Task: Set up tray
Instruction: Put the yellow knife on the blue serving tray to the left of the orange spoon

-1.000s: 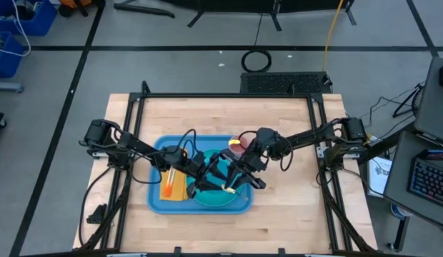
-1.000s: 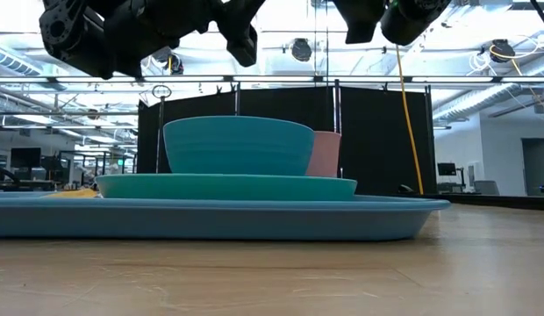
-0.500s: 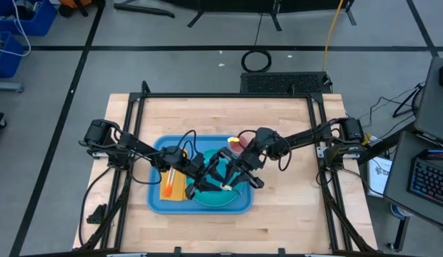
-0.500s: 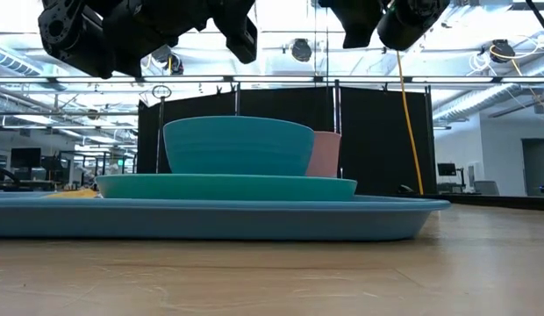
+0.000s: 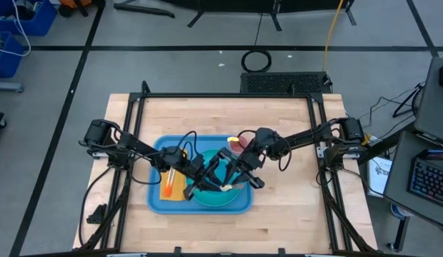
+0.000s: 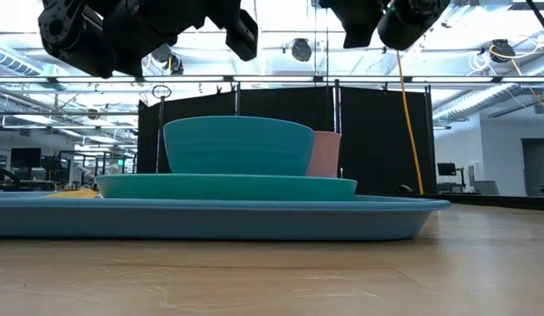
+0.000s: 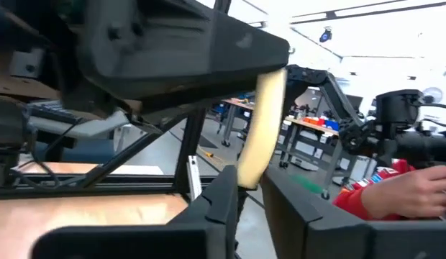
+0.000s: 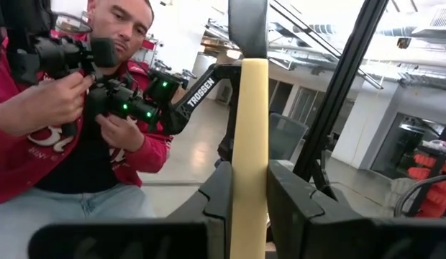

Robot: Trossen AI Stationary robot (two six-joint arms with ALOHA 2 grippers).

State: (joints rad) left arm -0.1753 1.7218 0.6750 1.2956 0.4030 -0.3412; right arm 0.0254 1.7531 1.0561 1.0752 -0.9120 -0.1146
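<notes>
1. The large light-blue rectangular plastic tray [image 5: 158, 201] with a raised rim lies on the pale wooden table [image 5: 279, 214], near its middle.
2. At the tray's left end lies a mustard-yellow square napkin [image 5: 180, 191] with an orange stick-like utensil [image 5: 166, 181] on it; I cannot tell which kind.
3. Right of the napkin, a round teal plate [image 6: 226, 186] sits in the tray, bearing a deep teal bowl [image 6: 238, 146].
4. Behind the bowl stands a pink cup [image 6: 325, 154], touching or just beside it.
5. The left gripper [image 7: 250, 188] hangs over the plate, its fingers pinched on the lower end of a pale yellow flat utensil handle [image 7: 260, 124].
6. The right gripper [image 8: 248, 188], meeting it from the right above the plate, is clamped on the same handle.
7. Beyond the table, a person in a red top [image 8: 36, 155] holds dark control handles.
</notes>
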